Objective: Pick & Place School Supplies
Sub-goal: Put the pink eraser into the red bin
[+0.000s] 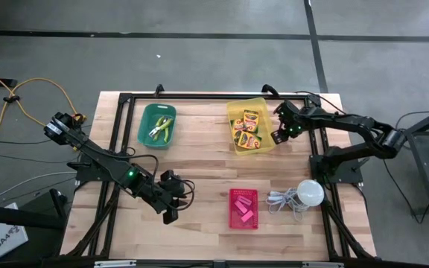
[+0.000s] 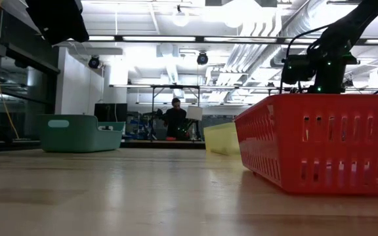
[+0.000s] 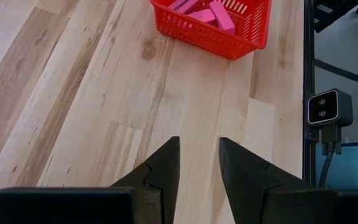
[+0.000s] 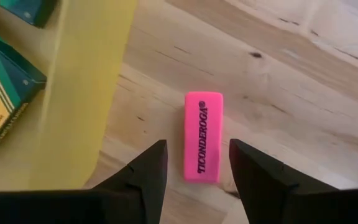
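A pink eraser point(image 4: 204, 124) lies flat on the table just right of the yellow bin point(image 1: 238, 149), which holds several crayon boxes point(image 1: 248, 126). My right gripper point(image 4: 197, 144) hangs open over this eraser, one finger on each side of it, and I see no touch. It shows in the high view point(image 1: 280, 130) at the bin's right wall. A red basket point(image 1: 233, 222) near the front holds several pink erasers point(image 3: 207, 14). My left gripper point(image 3: 199, 140) is open and empty over bare wood, left of the red basket, and also shows in the high view point(image 1: 181, 197).
A green bin point(image 1: 144, 126) with small yellow-green items stands at the far left. A white bulb with coiled cord point(image 1: 309, 193) lies right of the red basket. Bare wood lies between the bins and the basket. A person point(image 2: 174, 118) stands far off in the room.
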### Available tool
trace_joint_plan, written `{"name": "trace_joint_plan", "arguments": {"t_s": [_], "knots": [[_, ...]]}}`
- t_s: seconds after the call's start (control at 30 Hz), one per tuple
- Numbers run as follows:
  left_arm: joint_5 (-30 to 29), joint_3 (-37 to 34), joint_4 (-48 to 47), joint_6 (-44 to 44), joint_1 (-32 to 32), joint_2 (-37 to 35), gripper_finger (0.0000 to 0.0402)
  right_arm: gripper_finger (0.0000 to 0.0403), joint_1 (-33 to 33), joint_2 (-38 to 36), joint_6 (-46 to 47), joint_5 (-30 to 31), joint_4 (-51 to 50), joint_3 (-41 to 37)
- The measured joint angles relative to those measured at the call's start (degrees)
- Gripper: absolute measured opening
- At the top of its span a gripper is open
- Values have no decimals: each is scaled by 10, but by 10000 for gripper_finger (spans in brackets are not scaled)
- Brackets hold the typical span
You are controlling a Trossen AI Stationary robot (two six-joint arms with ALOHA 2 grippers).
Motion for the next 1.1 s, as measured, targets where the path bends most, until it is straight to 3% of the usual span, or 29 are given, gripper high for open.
{"name": "trace_joint_plan", "arguments": {"t_s": [0.4, 0.77, 1.1], "knots": [[0, 0, 0, 0, 0, 0, 108, 162, 1, 73, 1, 0, 25, 4], [0, 0, 0, 0, 0, 0, 108, 161, 1, 77, -8, 4, 25, 3], [0, 0, 0, 1, 0, 0, 108, 106, 1, 78, -9, 6, 23, 2]]}}
